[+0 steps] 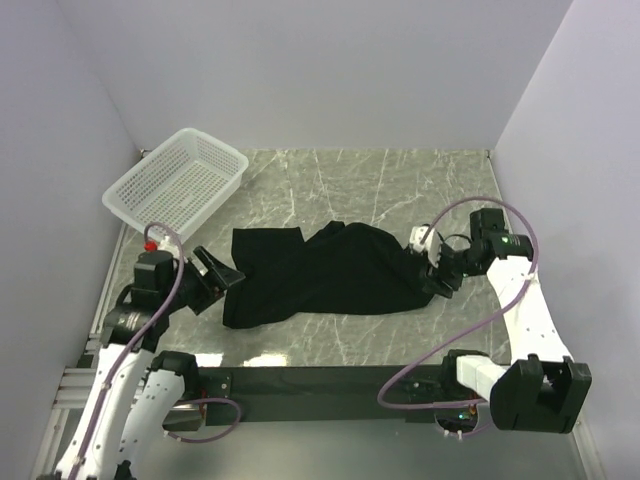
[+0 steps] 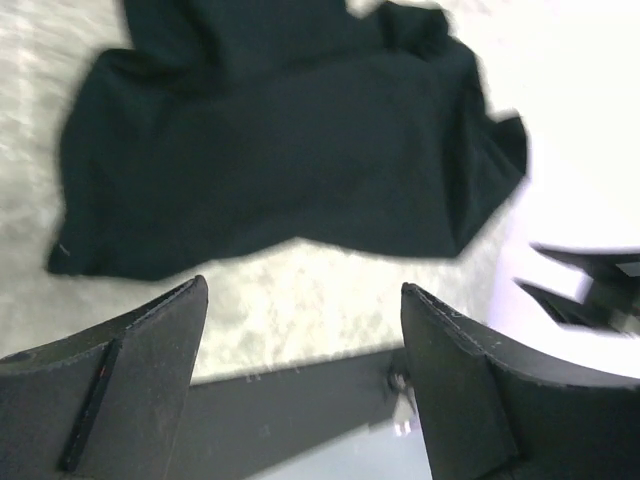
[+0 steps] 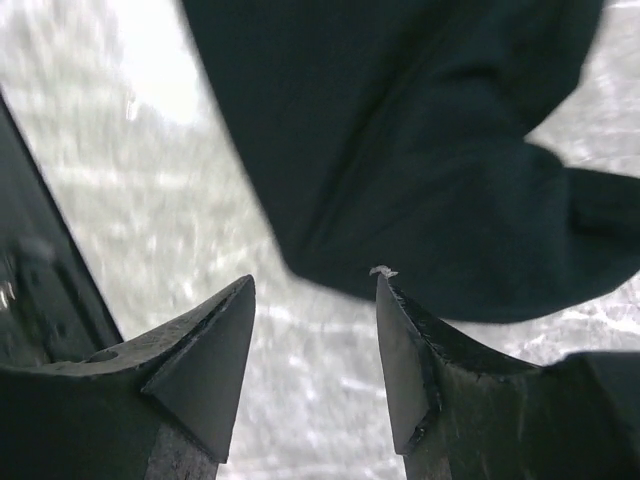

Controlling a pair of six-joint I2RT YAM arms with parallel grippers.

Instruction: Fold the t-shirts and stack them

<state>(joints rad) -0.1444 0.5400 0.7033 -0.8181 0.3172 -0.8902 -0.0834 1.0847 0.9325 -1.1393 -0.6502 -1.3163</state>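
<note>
A black t-shirt (image 1: 325,272) lies crumpled and spread across the middle of the marble table. It fills the upper part of the left wrist view as dark cloth (image 2: 290,150) and the upper right of the right wrist view (image 3: 420,150). My left gripper (image 1: 217,275) is at the shirt's left edge, open, with only bare table between its fingers (image 2: 304,290). At the shirt's right edge my right gripper (image 1: 438,272) is open too, holding nothing (image 3: 315,285); the cloth's hem lies just beyond its tips.
A white mesh basket (image 1: 177,182) stands at the table's back left corner. Grey walls close in both sides and the back. A black rail (image 1: 320,380) runs along the table's front edge between the arm bases.
</note>
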